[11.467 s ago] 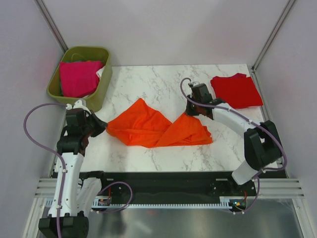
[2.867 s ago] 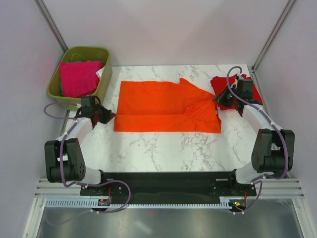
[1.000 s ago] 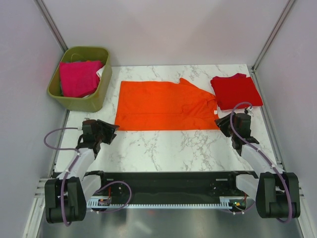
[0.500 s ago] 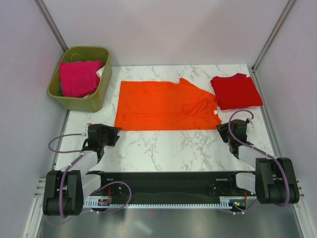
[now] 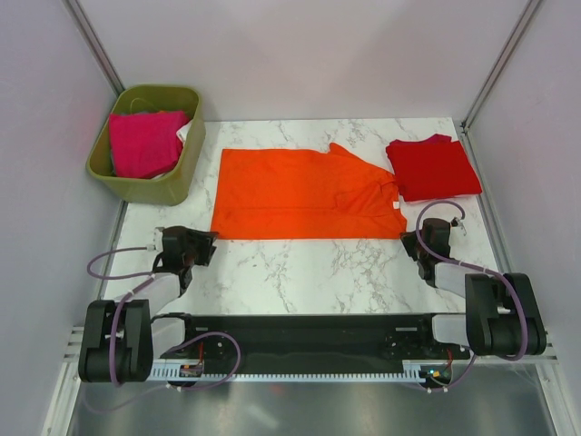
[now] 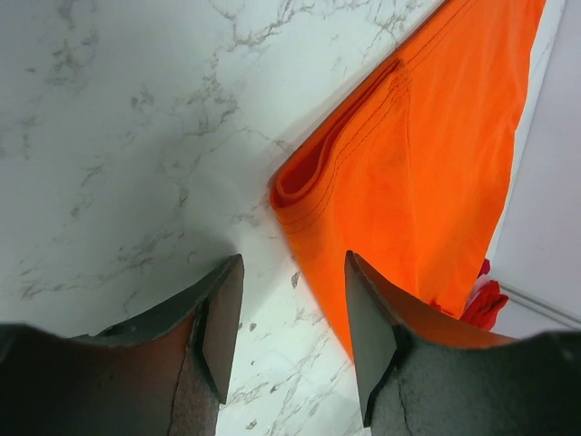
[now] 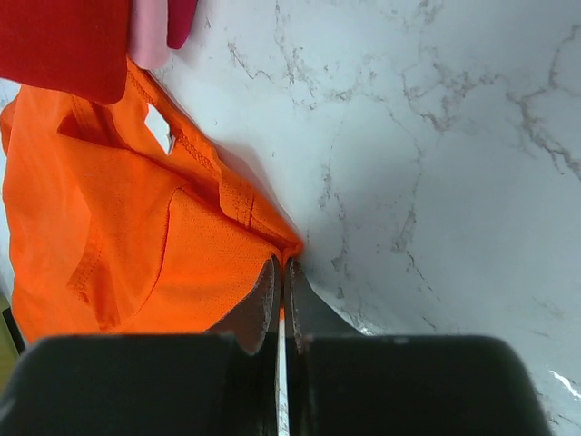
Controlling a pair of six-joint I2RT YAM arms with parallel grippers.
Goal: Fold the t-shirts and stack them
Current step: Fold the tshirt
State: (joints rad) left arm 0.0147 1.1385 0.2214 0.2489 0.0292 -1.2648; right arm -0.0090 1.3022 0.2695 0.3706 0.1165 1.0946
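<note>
The orange t-shirt [image 5: 304,193] lies flat, folded in half, mid-table. My right gripper [image 5: 408,242] sits low at its near right corner. In the right wrist view the jaws [image 7: 283,263] are shut at the tip of that orange corner [image 7: 118,227], with a sliver of orange between them. My left gripper [image 5: 207,243] is open just short of the near left corner. Its wrist view shows bare marble between the open gripper [image 6: 292,272], with the folded orange edge [image 6: 427,154] ahead and to the right. The red t-shirt [image 5: 433,167] lies folded at the back right. The magenta t-shirt [image 5: 141,143] is in the bin.
The olive-green bin [image 5: 189,159] stands at the back left corner, on the marble table. Both arms are folded low near the table's front edge. The red shirt [image 7: 54,45] lies just beyond the orange collar in the right wrist view.
Both arms have drawn back toward the near edge, tips still at the shirt's near corners. The right jaws have closed from half open. The left jaws narrowed slightly.
</note>
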